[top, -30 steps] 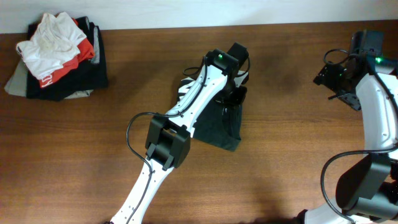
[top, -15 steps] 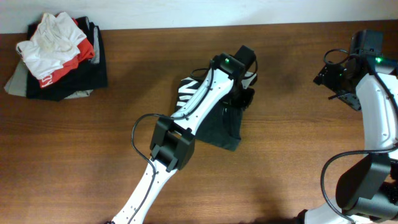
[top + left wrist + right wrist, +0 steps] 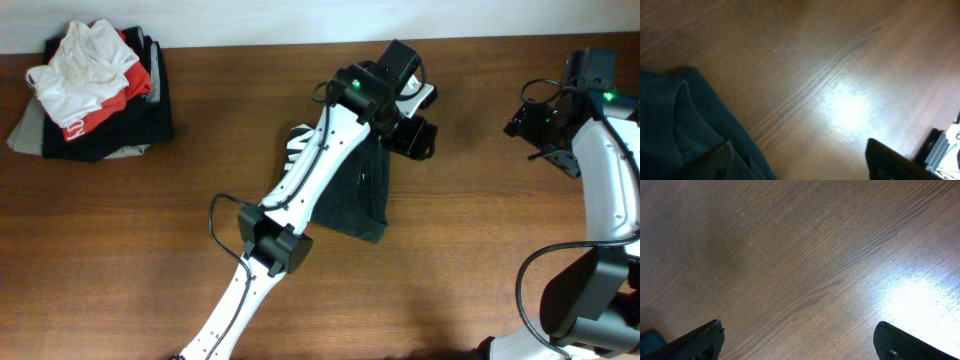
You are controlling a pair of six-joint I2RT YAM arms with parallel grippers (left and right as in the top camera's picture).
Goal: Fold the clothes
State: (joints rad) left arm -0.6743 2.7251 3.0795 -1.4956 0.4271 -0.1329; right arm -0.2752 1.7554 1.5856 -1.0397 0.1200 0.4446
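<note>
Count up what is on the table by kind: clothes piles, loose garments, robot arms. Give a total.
Clothes piles: 1, the pile of clothes at the far-left corner.
Loose garments: 1, the dark garment mid-table.
Robot arms: 2, the left arm and the right arm.
Total: 4.

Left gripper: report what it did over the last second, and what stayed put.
The left gripper slid off the dark folded garment, up and to the right in the overhead view, and now hangs open over the bare table. The garment, the clothes pile and the right gripper stayed put.
</note>
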